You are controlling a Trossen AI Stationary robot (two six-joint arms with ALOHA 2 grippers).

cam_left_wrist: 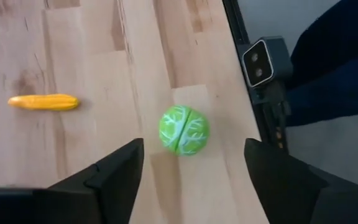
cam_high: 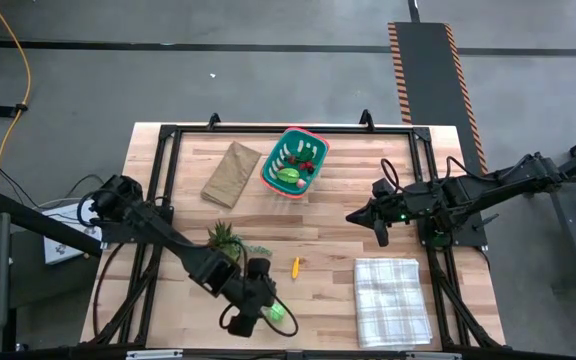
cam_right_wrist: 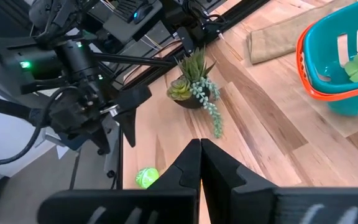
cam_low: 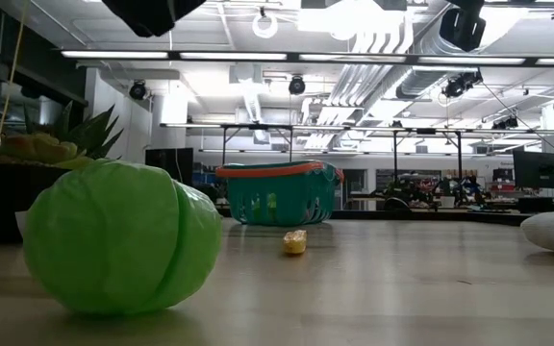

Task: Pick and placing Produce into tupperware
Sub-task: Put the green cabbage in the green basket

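Left gripper [cam_left_wrist: 191, 180] hangs with fingers spread wide over the green cabbage [cam_left_wrist: 184, 130] on the table's near edge. Beyond it lie a yellow corn piece [cam_high: 295, 266], the potted plant [cam_high: 224, 239] and a checked cloth [cam_high: 392, 297]. Right gripper [cam_high: 353, 217], fingers pressed together, hovers mid-table. Farthest stand the paper bag [cam_high: 231, 173] and the tupperware [cam_high: 313, 139] holding produce [cam_high: 288, 176].

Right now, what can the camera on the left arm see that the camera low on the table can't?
Only the left wrist view shows a small camera box at the table's edge. Only the low view shows the teal plastic basket with the orange rim. Both show the round green toy cabbage and the small yellow toy corn.
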